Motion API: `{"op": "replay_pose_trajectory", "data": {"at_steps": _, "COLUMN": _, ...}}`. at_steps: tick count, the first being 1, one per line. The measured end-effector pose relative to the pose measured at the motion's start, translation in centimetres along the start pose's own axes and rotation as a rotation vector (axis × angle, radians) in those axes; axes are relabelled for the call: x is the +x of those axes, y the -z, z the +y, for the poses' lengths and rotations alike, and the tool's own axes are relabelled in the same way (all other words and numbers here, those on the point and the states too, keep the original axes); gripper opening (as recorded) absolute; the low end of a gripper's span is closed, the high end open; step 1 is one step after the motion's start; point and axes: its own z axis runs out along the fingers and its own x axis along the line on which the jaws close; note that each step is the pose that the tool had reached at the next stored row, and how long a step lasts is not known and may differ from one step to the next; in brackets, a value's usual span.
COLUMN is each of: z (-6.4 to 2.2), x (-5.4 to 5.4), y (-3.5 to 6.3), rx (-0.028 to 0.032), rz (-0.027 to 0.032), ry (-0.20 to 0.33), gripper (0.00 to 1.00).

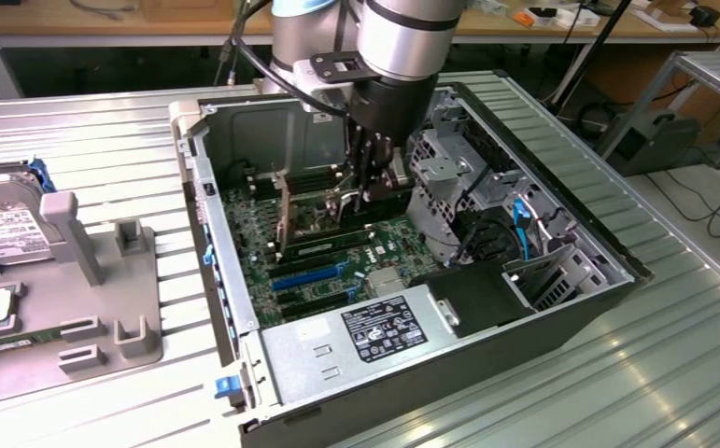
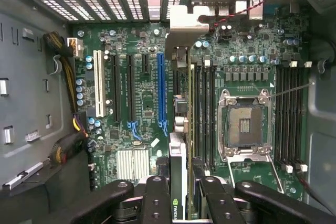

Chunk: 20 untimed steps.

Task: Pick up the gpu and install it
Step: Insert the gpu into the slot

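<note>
The gpu stands on edge inside the open computer case, a green card held upright over the motherboard. My gripper reaches down from above and is shut on the card's upper edge. In the wrist view the gpu appears edge-on between my black fingers, with my gripper closed around it. Its silver bracket is at the case's rear wall. The card hangs just beside the long blue slot. Whether it touches the slot I cannot tell.
A metal drive cage and black cables crowd the exterior view's right of the gripper. The power supply fills the near end of the case. The processor socket and memory slots lie beside the card. A grey fixture holding a hard drive sits at the exterior view's left.
</note>
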Motion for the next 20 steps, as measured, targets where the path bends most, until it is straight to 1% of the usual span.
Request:
{"op": "replay_pose_trajectory", "data": {"at_steps": 4, "z": 0.43, "x": 0.5, "y": -0.07, "rx": 0.0000, "rz": 0.0000, "ry": 0.000, "gripper": 0.27}}
{"op": "replay_pose_trajectory", "data": {"at_steps": 8, "z": 0.96, "x": 0.6, "y": -0.35, "rx": 0.0000, "rz": 0.0000, "ry": 0.000, "gripper": 0.27}}
{"op": "replay_pose_trajectory", "data": {"at_steps": 9, "z": 1.11, "x": 0.6, "y": -0.45, "rx": 0.0000, "rz": -0.0001, "ry": 0.000, "gripper": 0.27}}
{"op": "replay_pose_trajectory", "data": {"at_steps": 11, "z": 1.72, "x": 0.8, "y": -1.03, "rx": 0.0000, "rz": -0.0001, "ry": 0.000, "gripper": 0.27}}
{"op": "replay_pose_trajectory", "data": {"at_steps": 14, "z": 1.95, "x": 1.1, "y": -1.46, "rx": -0.0001, "rz": 0.0001, "ry": 0.000, "gripper": 0.27}}
{"op": "replay_pose_trajectory", "data": {"at_steps": 17, "z": 2.08, "x": 1.8, "y": -1.69, "rx": 0.0000, "rz": -0.0001, "ry": 0.000, "gripper": 0.27}}
{"op": "replay_pose_trajectory", "data": {"at_steps": 20, "z": 2.43, "x": 1.9, "y": -1.95, "rx": -0.0001, "rz": 0.0000, "ry": 0.000, "gripper": 0.27}}
